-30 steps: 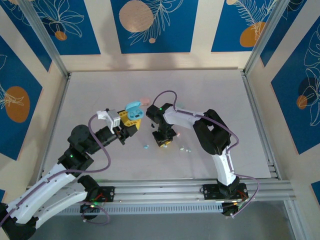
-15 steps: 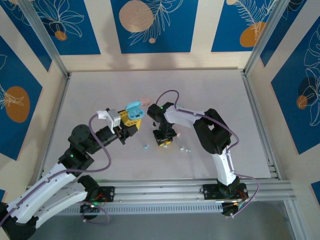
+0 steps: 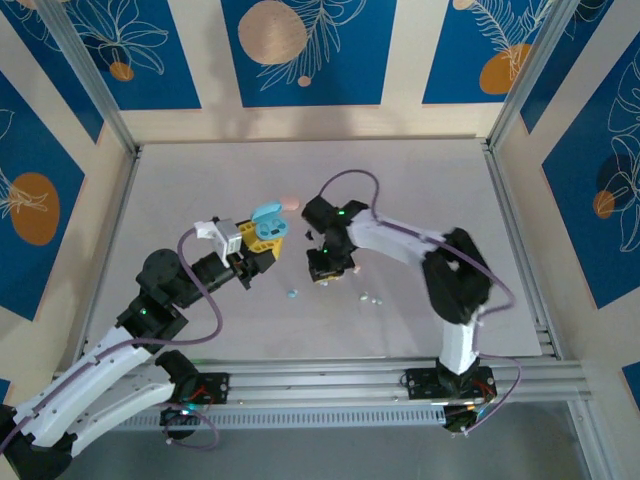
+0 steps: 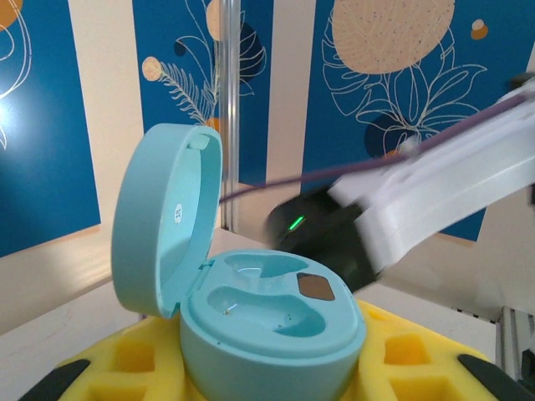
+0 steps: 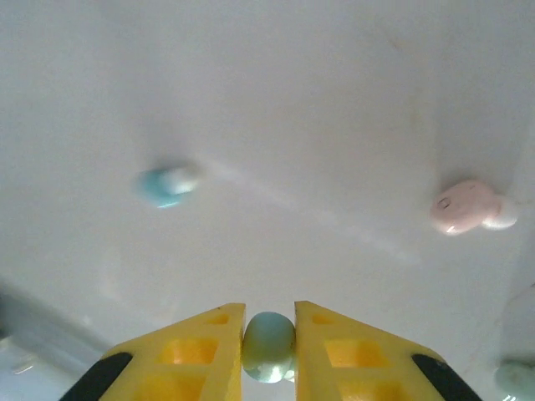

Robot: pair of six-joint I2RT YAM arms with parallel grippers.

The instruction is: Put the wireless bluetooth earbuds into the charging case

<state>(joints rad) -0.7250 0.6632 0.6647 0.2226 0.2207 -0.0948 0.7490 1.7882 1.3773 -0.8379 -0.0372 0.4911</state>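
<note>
The left jaws, yellow-padded, are clenched on the base of a light-blue rounded plastic charging case (image 4: pixel 267 330) and hold it above the pale grey desk (image 3: pixel 200 180), left of centre in the top view. The case stands upright with its hinged light-blue lid (image 4: pixel 163 221) swung open, and both moulded wells in the base are bare. Behind the case, the left wrist view shows the white and black right arm (image 4: pixel 435 192) with a green light on its dark joint. The right jaws are closed on a tiny pale mint plastic earbud (image 5: pixel 268 344), pinched between the two yellow tips, near the desk centre and just right of the case. This bud clears the surface. Beyond those tips a light-blue earbud (image 5: pixel 167 184), blurred, lies on the desk to the left. A pink earbud with a whitish tip (image 5: pixel 464 205) lies to the right, well apart from it. In the top view, small pale buds (image 3: pixel 370 298) lie close together on the desk just right of the right jaws. A small pink object (image 3: pixel 290 201) rests beyond the case, and it is too small to identify.
</note>
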